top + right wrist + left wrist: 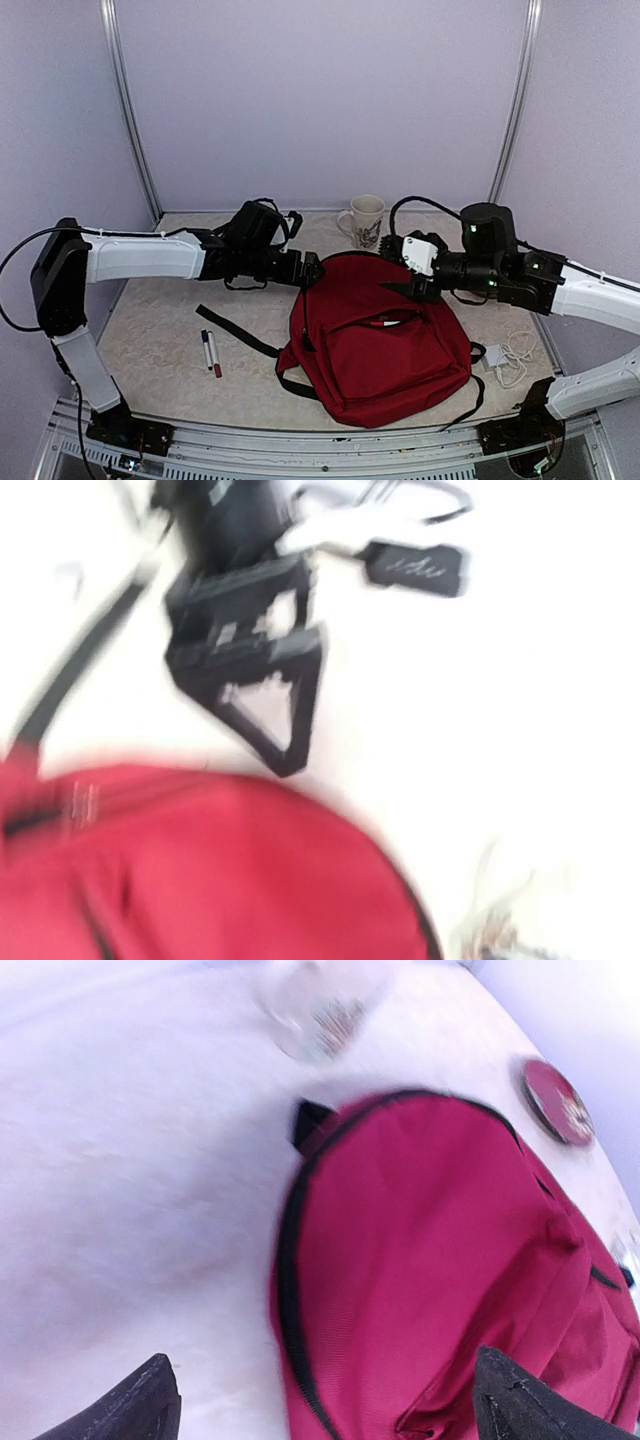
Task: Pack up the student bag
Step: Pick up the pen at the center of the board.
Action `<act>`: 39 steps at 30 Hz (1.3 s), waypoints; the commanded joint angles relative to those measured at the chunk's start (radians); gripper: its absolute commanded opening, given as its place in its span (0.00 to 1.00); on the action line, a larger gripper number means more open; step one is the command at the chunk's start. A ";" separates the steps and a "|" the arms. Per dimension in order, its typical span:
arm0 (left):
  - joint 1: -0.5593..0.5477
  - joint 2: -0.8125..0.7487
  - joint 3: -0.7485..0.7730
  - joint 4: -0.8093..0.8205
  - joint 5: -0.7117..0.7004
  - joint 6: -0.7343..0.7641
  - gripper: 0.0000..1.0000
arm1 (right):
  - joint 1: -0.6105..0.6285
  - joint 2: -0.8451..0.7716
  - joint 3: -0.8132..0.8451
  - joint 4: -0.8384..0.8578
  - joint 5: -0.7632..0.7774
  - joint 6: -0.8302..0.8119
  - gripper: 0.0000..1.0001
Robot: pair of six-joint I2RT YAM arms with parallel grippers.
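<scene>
At the centre-right of the overhead frame, the student bag [385, 345] is lying flat on the counter [150, 300]. Its front pocket is facing up and its top edge is turned toward the upper part of the frame. A black strap [235, 332] is lying stretched out from its left side across the counter.

Left arm: the left fingers [310, 268] are being held at the bag's upper left corner. In the left wrist view the two black tips are being shown in the lower left and lower right corners, spread wide and released, with nothing gripped between them. Red fabric is filling the right half of that frame. Contact with the bag cannot be told.

Right arm: the right fingers [405, 290] are being held over the bag's upper edge, right of centre. The right wrist view is heavily blurred and these fingers are not being shown in it; only red fabric along the bottom and the other arm's black end above it are being made out. The right fingers are open; how far, and whether they are moving, cannot be told.

Other items noted:
- A mug [366, 220] is standing upright just above the bag at upper centre.
- Two markers [211, 352] are lying side by side at lower left, apart from the bag.
- A white charger with cable [510, 358] is lying just beside the bag's right edge.
</scene>
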 commanded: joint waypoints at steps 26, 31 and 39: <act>0.232 -0.527 -0.539 -0.428 -0.229 -0.428 0.48 | 0.010 0.128 -0.009 0.178 0.117 0.639 0.53; 0.254 -0.408 -0.522 -0.361 -0.205 -0.399 0.43 | 0.010 0.102 -0.022 0.169 0.119 0.642 0.53; 0.257 -0.317 -0.520 -0.298 -0.186 -0.366 0.41 | 0.009 0.111 -0.019 0.149 0.135 0.633 0.53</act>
